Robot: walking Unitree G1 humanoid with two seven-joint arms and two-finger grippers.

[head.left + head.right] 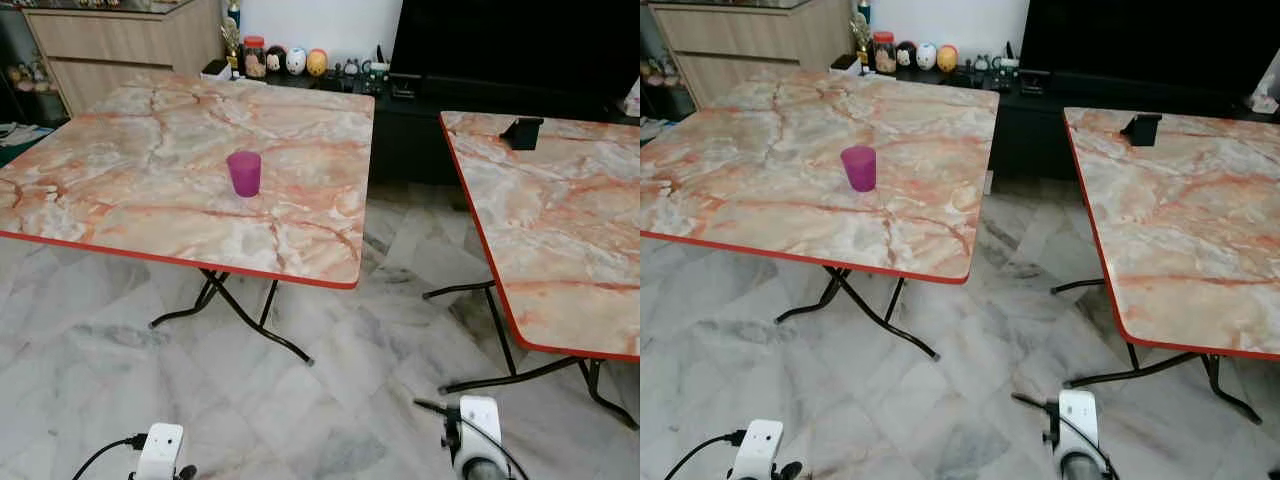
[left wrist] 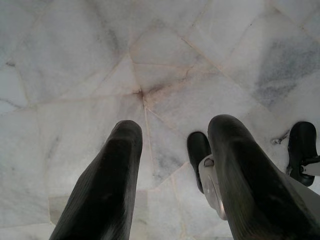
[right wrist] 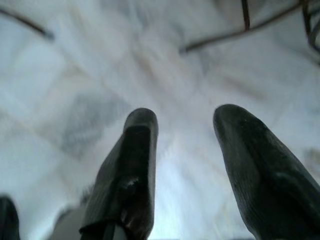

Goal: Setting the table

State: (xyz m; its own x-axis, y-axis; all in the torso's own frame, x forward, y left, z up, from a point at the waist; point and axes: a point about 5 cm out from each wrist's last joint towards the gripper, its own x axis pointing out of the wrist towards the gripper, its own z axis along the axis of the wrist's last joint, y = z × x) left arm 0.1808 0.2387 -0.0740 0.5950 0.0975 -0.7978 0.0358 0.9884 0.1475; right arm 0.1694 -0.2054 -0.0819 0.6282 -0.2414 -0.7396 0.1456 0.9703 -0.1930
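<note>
A purple plastic cup [image 1: 244, 172] stands upright near the middle of the left marble-patterned folding table [image 1: 120, 190]. A second matching table [image 1: 570, 230] stands to the right, with a small black stand [image 1: 521, 131] at its far end. Both arms hang low at the bottom of the eye views, far from the cup. My left gripper [image 2: 172, 135] points down at the marble floor, open, nothing between its fingers. My right gripper [image 3: 185, 120] is also open over the floor, with nothing held.
A floor gap runs between the two tables. Black folding legs [image 1: 255, 320] splay under the left table, and more legs [image 1: 520, 375] under the right one. Behind stand a wooden cabinet [image 1: 120, 45] and a dark TV unit [image 1: 500, 45] with small figurines [image 1: 295, 62]. The robot's feet [image 2: 200, 155] show below.
</note>
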